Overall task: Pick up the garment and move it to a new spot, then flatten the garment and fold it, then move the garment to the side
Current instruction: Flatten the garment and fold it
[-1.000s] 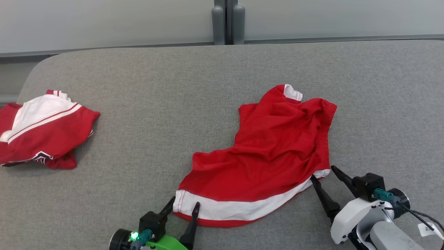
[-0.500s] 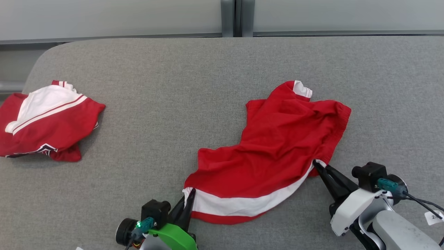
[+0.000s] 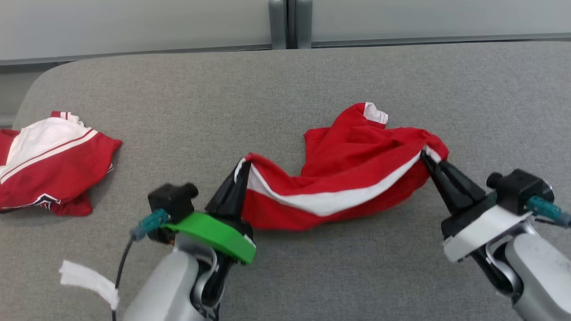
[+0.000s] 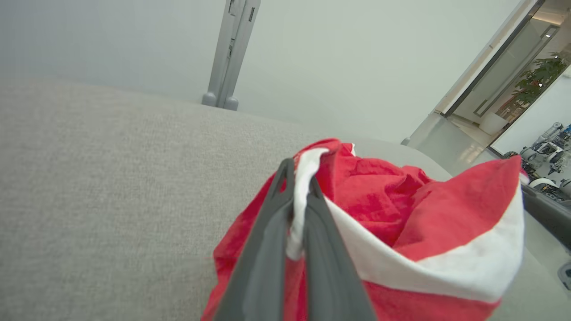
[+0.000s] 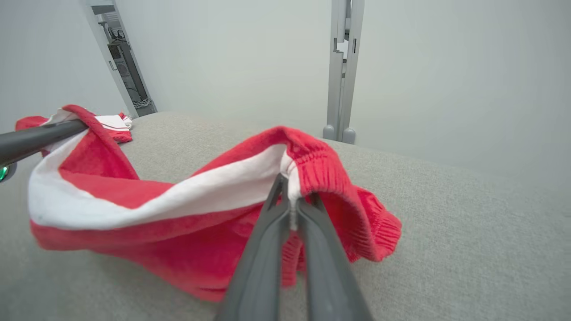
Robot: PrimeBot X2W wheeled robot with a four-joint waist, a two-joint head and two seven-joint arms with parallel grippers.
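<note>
Well to the left of the grey post (image 3: 285, 24) that stands behind the worktop (image 3: 276, 89), and nearer the robot, a second red-and-white piece of clothing (image 3: 49, 165) lies bunched by the worktop's rounded corner. It is apart from both arms and looks parked out of the way.

Left of the post and nearer the robot, the left gripper (image 3: 242, 166) has its jaws closed on a corner of the garment (image 3: 352, 178), at one end of the white band (image 3: 330, 200). The left wrist view shows white cloth squeezed in them. Taking a corner rather than the middle probably keeps an edge straight for the flattening to come.

The garment, red shorts by the look of them, sits just right of the post's line. Its near edge hangs raised between the two arms, sagging in the middle, while the far part rests crumpled on the worktop.

Farther right of the post, the right gripper (image 3: 427, 157) has its jaws closed on the band's other end, where it meets the gathered waistband (image 5: 330, 174). Grips at opposite ends spread the cloth, which suits carrying it to a new spot. That first step seems under way, not finished.

As for containers, there are none here; the worktop alone carries both pieces of cloth.
</note>
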